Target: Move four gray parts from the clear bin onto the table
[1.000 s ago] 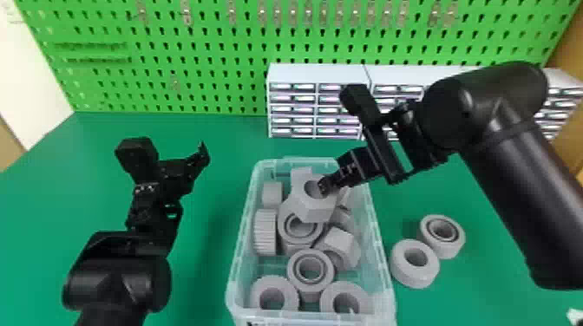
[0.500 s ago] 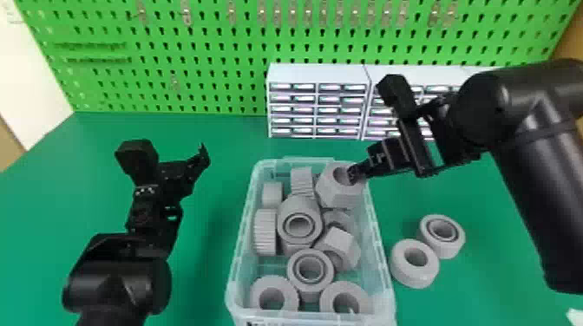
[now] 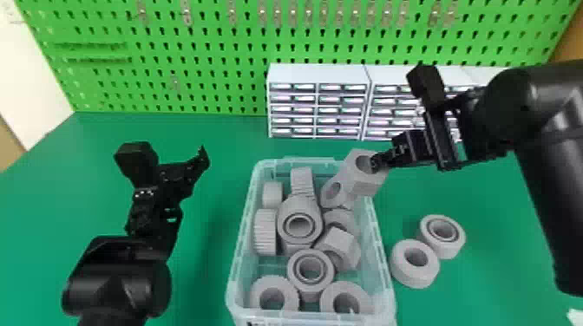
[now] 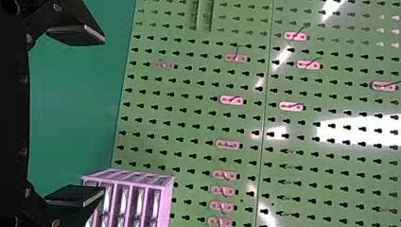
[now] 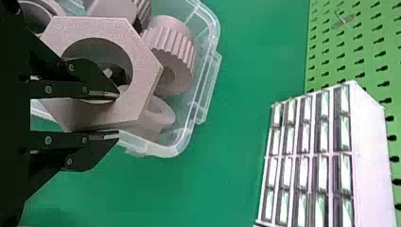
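My right gripper [image 3: 378, 161] is at the bin's back right corner, shut on the wall of a gray hex nut [image 3: 368, 184] held above the rim. In the right wrist view one finger of the right gripper [image 5: 118, 115] is inside the hole of the hex nut [image 5: 146, 71], the other outside. The clear bin [image 3: 237, 264] holds several gray rings, gears and nuts. On the table right of it, two gray rings, one plain [image 3: 414, 275] and one double-walled [image 3: 449, 249], lie side by side. My left gripper [image 3: 204, 158] is parked left of the bin; in its wrist view the left gripper [image 4: 101, 116] stands wide open.
White drawer cabinets [image 3: 319, 73] stand behind the bin, against a green pegboard [image 3: 208, 78]. Green table surface [image 3: 433, 190] shows between the bin and the right arm. The right forearm spans the table's right side.
My right gripper has carried the hex nut rightward from over the middle of the bin to its right edge. Parts beneath it are now uncovered. The left arm has kept still.
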Available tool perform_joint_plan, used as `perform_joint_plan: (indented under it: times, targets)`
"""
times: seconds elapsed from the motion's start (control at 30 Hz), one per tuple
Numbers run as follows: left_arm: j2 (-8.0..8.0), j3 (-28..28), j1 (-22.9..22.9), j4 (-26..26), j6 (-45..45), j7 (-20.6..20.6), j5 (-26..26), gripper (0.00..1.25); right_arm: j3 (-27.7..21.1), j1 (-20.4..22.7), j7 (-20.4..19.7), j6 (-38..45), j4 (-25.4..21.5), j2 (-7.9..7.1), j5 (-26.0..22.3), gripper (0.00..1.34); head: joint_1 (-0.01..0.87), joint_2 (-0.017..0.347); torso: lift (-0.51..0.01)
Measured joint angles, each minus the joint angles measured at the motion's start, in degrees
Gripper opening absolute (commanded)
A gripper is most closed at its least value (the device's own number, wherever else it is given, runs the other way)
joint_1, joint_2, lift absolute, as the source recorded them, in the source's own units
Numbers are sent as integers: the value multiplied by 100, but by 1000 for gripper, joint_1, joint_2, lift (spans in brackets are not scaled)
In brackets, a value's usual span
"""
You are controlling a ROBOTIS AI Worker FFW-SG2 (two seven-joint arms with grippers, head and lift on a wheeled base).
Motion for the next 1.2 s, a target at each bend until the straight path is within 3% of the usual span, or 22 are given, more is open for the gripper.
perform_joint_plan:
  times: [0.63, 1.2]
  targets:
    - [0, 6, 2, 5, -47, 0, 10, 1086, -773, 286, 0, 0, -58, -76, 651, 307, 693, 72, -52]
    - [0, -19, -26, 7, -47, 7, 18, 1086, -813, 272, 0, -471, 733, -122, 632, 307, 693, 72, -52]
